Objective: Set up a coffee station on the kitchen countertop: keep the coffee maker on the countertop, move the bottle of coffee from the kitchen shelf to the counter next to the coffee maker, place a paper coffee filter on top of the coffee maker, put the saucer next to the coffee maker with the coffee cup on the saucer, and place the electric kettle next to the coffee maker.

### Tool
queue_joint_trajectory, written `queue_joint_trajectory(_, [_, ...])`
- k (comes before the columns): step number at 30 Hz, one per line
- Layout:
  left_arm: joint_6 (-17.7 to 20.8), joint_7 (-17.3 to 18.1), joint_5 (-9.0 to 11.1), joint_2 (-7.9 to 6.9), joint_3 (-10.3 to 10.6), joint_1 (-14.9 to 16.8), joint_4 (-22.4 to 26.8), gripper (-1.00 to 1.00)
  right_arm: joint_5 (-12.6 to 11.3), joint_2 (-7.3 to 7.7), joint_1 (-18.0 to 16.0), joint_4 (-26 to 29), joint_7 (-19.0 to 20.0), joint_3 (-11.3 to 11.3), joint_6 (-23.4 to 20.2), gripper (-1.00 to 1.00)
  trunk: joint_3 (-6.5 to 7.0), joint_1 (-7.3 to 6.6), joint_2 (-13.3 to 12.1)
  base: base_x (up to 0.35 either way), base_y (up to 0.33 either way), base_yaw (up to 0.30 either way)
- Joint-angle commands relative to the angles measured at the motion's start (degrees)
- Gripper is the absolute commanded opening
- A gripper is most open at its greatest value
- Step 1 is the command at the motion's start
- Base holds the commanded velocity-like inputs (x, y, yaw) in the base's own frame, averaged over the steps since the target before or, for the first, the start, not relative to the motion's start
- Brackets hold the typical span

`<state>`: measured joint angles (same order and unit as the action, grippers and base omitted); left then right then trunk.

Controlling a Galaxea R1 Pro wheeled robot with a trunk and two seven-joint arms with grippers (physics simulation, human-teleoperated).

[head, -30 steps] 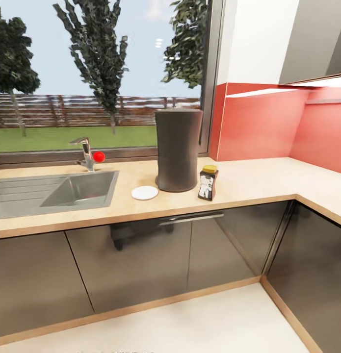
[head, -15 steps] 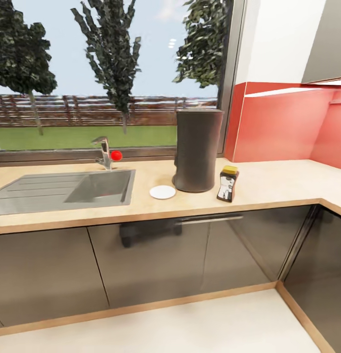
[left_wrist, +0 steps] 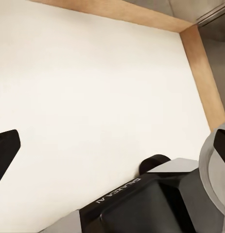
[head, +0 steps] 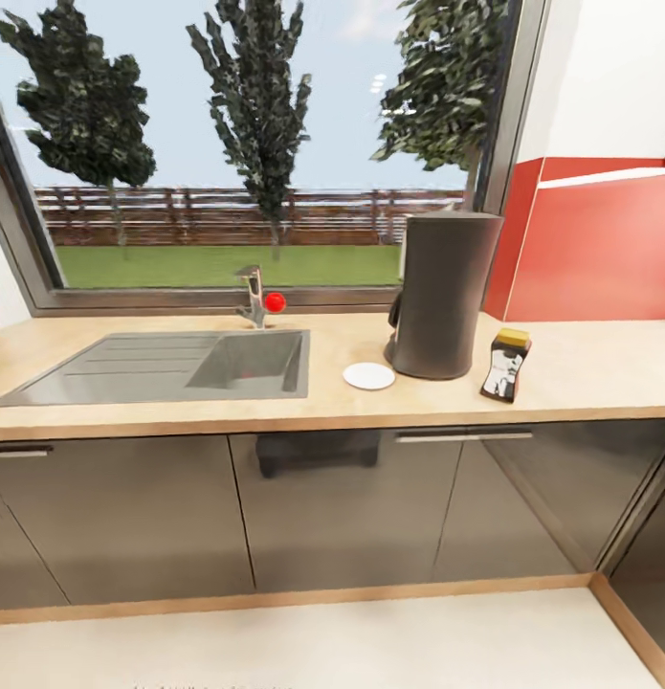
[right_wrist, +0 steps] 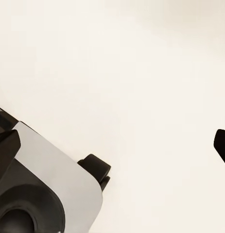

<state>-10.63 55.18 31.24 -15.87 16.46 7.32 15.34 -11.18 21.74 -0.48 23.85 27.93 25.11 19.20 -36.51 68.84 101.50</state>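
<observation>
Saucer (head: pixel 368 376) left of coffee maker (head: pixel 440 295): thin, brittle, slick—pinch its rim; both grippers' fingers apart, empty, over floor (left_wrist: pixel 93 87).

Home kitchen: countertop (head: pixel 581 368), sink (head: pixel 246 362), garden window (head: pixel 255 144).

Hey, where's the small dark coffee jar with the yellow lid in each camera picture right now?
Head view: the small dark jar with a yellow lid stands on the tan wood-grain countertop, right of the tall dark grey coffee maker.
Left wrist view: not in it.
Right wrist view: not in it.
Shared landmark: the pale floor.
</observation>
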Motion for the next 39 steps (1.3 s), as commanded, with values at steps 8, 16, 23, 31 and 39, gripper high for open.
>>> queue_joint_trajectory(8, [-0.4,0.0,0.4,-0.04,0.5,0.1,-0.1,1.00,-0.6,0.06,0.0,0.0,0.1,0.4,0.1,1.00,-0.06,-0.01,0.0,0.000,0.006,0.267])
queue_joint_trajectory(16, [-0.4,0.0,0.4,-0.04,0.4,0.1,-0.1,1.00,-0.6,0.06,0.0,0.0,0.1,0.2,0.1,1.00,-0.06,-0.01,0.0,0.028,0.054,0.201])
queue_joint_trajectory(23, [-0.4,0.0,0.4,-0.04,0.4,0.1,-0.1,1.00,-0.6,0.06,0.0,0.0,0.1,0.4,0.1,1.00,-0.06,-0.01,0.0,0.116,0.250,0.086])
queue_joint_trajectory(31, [-0.3,0.0,0.4,-0.04,0.4,0.1,-0.1,1.00,-0.6,0.02,0.0,0.0,0.1,0.5,0.1,1.00,-0.06,-0.01,0.0,0.039,0.189,0.246])
queue_joint_trajectory(39, [-0.4,0.0,0.4,-0.04,0.4,0.1,-0.1,1.00,-0.6,-0.01,0.0,0.0,0.1,0.6,0.1,1.00,-0.06,-0.01,0.0,0.002,0.017,0.266])
